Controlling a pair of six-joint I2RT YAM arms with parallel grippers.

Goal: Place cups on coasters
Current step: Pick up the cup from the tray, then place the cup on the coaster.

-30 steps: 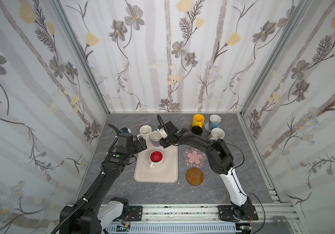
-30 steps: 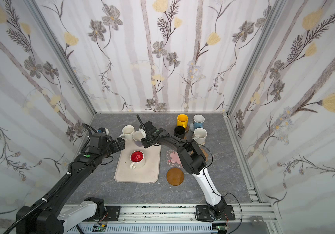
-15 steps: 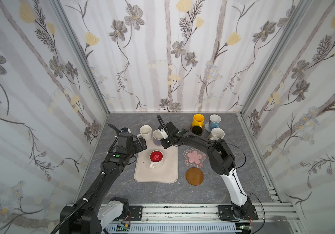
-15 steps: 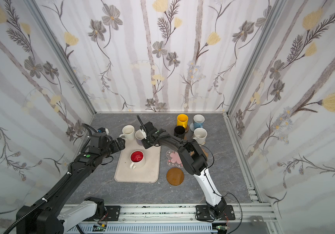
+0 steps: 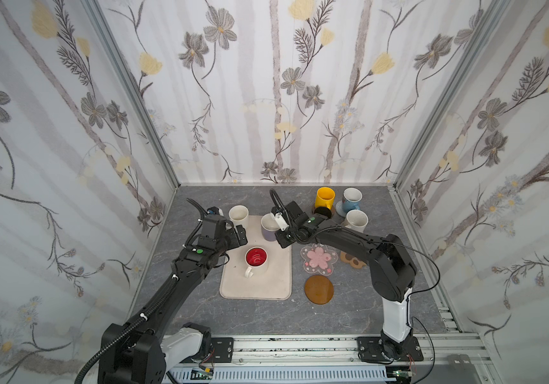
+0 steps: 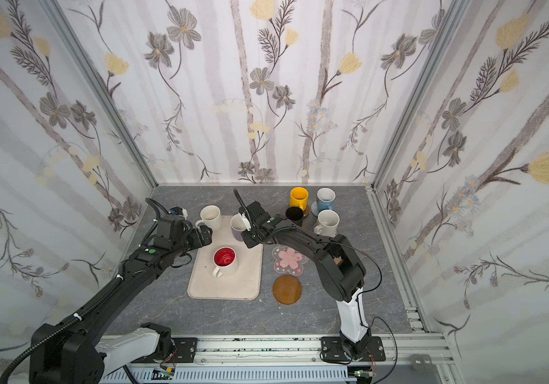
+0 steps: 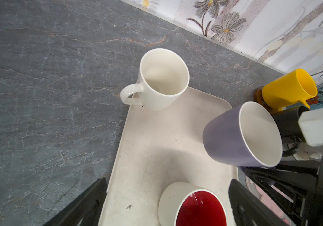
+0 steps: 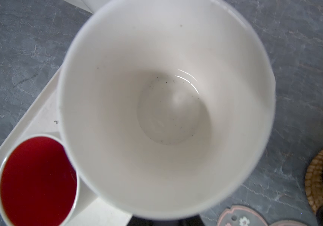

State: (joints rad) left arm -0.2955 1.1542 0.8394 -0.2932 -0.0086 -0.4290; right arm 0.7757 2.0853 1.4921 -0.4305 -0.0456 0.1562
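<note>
Grey marbled table (image 5: 200,316), boxed in by flowered wallpaper walls (image 5: 266,99), is what I'm working over. My lavender mug (image 5: 268,230) stands mouth-up over the far right corner of the beige tray (image 5: 276,286), its long axis near upright. Whether its base touches the tray I cannot tell. My right gripper (image 5: 280,236) has it, jaws drawn nearly together against the side facing the arm, with the contact hidden under the rim. The right wrist view looks straight down into the mug and shows only a white inside with dark specks. The lavender wall shows in the left wrist view and both top views. My left gripper (image 5: 237,234) hovers at the tray's left edge, fingers (image 7: 82,205) spread wide around nothing. A red-lined white mug (image 5: 256,261) sits mid-tray, handle toward the arm bases. A plain white mug (image 6: 211,216) stands at the tray's far left corner, and I can make out its handle in a top view and the left wrist view. Far right, a yellow mug (image 5: 325,198) stands on a brown disc (image 7: 257,94). Next to it a black mug (image 5: 323,212) sits on a woven round (image 8: 313,176), whose weave only the right wrist view shows. Beside those stand a blue-patterned mug (image 5: 352,199) and a second white mug (image 5: 356,221). Lying bare are a pink flower coaster (image 5: 319,258), a bare brown disc (image 5: 319,289), and a paw coaster (image 5: 352,260) partly under the right arm.
</note>
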